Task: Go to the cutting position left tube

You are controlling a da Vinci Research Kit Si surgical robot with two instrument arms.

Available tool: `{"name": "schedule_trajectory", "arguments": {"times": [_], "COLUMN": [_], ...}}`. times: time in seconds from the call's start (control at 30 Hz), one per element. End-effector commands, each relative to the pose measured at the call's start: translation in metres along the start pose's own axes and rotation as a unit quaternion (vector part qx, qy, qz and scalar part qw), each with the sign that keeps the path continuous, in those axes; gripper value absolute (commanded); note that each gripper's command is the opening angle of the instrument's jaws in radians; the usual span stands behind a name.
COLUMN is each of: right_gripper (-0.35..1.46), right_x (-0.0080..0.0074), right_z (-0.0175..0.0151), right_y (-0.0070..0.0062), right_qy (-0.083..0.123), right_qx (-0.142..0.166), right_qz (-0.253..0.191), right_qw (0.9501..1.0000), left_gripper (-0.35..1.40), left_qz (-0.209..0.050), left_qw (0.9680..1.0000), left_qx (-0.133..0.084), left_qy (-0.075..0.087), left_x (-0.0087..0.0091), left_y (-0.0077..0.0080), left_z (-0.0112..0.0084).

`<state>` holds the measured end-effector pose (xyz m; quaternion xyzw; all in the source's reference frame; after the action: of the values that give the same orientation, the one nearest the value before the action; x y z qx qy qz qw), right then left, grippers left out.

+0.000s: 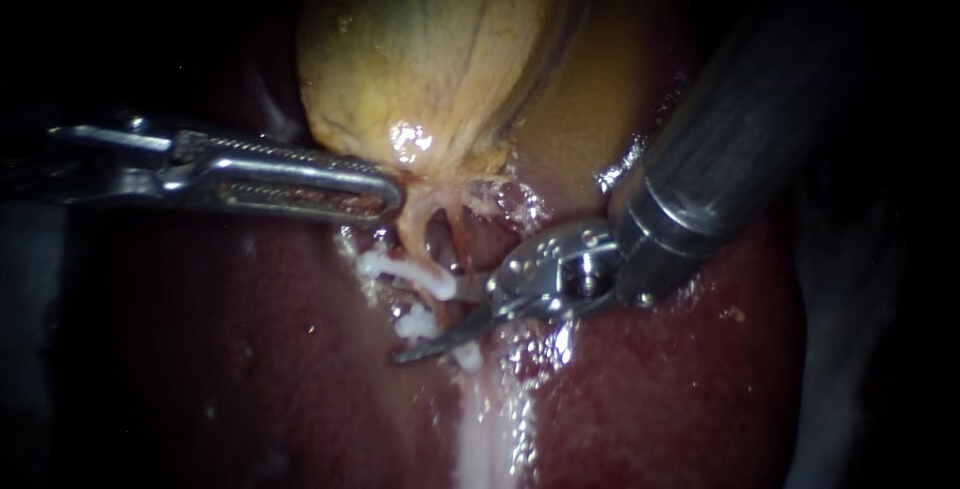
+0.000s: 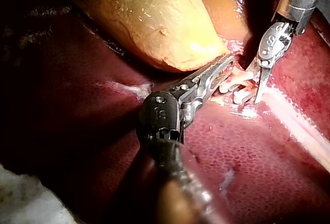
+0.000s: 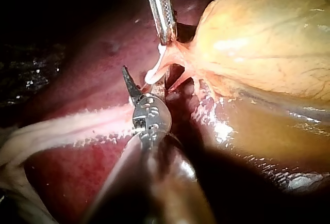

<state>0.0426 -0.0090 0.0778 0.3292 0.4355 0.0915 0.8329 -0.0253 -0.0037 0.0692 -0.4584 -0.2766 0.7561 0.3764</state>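
- Left tube [image 1: 409,233]: a thin, pale pink strand running from the neck of the gallbladder [image 1: 430,49] down toward the liver [image 1: 700,389], just left of its twin. I judge it soft, light, wet and easily torn, so it is a thing to meet with a cutting edge, not to pull.
- Clips [image 1: 405,271]: white, smooth, stiff-looking bars crossing the tube, with a second cluster just below. I judge the bare stretch between them to be the place to cut.
- Left instrument [image 1: 388,197]: long, ribbed, windowed steel jaws closed on the gallbladder neck just above the tube. I judge that this grip holds the tube stretched.
- Right instrument [image 1: 412,352]: a shiny hinged head ending in a dark, slim, pointed tip that lies beside the lower clips, near the tube. I cannot tell whether it is open or closed.
- The gallbladder is a yellow-tan, veined, glistening sac.
- The liver is a dark red, finely mottled, wet bed that I judge to be yielding.
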Motion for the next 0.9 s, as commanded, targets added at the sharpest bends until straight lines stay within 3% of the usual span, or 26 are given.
{"name": "schedule_trajectory", "arguments": {"times": [0.03,0.43,0.9], "right_gripper": [1.11,1.02,1.02], "right_x": [0.0,0.0,0.0001], "right_z": [0.0002,0.0028,0.003], "right_y": [0.0001,0.0006,0.0006], "right_qy": [0.002,0.0,0.003], "right_qx": [0.004,0.025,0.026], "right_qz": [-0.001,0.004,0.007], "right_qw": [1.0,0.9997,0.9996], "left_gripper": [-0.35,-0.35,-0.35], "left_qz": [0.0,0.0,0.0], "left_qw": [1.0,1.0,1.0], "left_qx": [0.0,0.001,0.001], "left_qy": [0.0,0.0,0.0], "left_x": [0.0,0.0001,0.0001], "left_y": [0.0,-0.0003,-0.0003], "left_z": [0.0,0.0006,0.0007]}}
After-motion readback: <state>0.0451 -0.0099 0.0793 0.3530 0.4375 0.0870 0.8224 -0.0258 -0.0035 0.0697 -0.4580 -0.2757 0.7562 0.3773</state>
